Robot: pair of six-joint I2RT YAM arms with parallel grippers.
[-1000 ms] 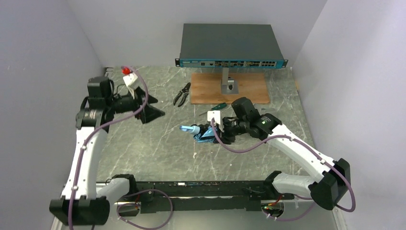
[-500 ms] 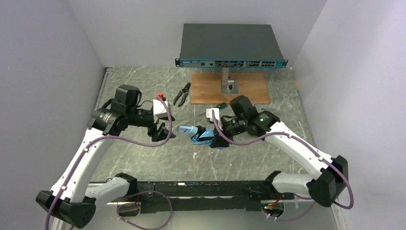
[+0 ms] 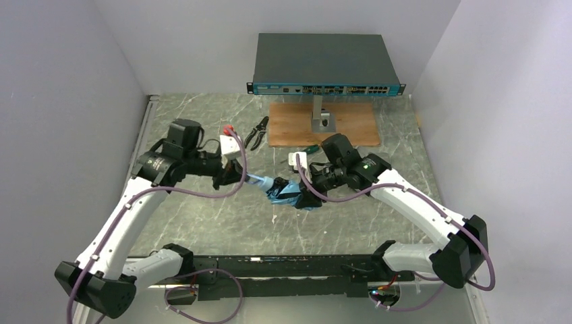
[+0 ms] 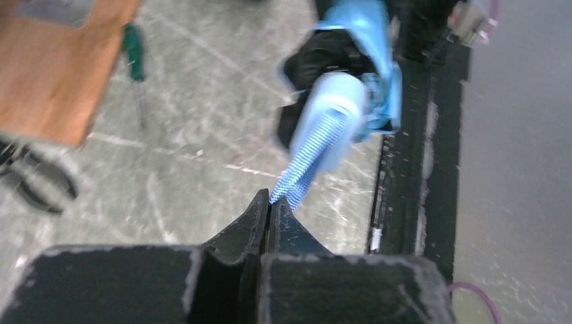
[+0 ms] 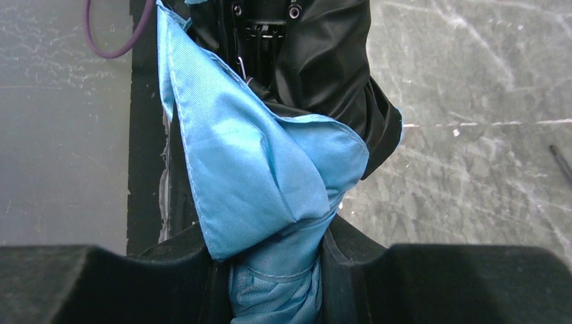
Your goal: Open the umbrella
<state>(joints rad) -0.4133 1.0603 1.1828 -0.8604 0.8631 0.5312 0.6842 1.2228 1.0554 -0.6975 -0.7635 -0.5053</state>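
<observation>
- Over the middle of the table [image 3: 202, 216], between the two arms, the umbrella [image 3: 289, 192] is held lying sideways, handle to the left and folded canopy to the right, seemingly just clear of the marble top.
- The bundled canopy [image 5: 263, 175] is clamped by the right gripper [image 5: 273, 270]. In the right wrist view its fingers [image 5: 364, 263] are pressed into sky-blue cloth from both sides, with black underside folds spilling out beyond them. This grasp is judged to be the anchor.
- The loop strap [image 4: 303, 158] is pinched by the left gripper [image 4: 270, 202]. The jaws are closed to a point on the woven band, which is drawn taut up to the pale-blue handle [image 4: 334, 111].
- The strap is what is taken, not the handle itself. The reason can only be guessed: a thin band may be easier to catch than a stub met end-on. A slip through the pads is the risk to be watched.
- With the two grasps at opposite ends and the arms facing each other, a pull apart along the shaft is judged to be set up. No extended shaft is seen and the canopy is not spread, so the opening is judged barely begun.
- Farther back, the pliers [image 3: 255, 133] and the green-handled screwdriver [image 3: 309, 149] are seen lying by the wooden board [image 3: 351, 125] under the network switch [image 3: 327, 64], apart from the line of pull.
</observation>
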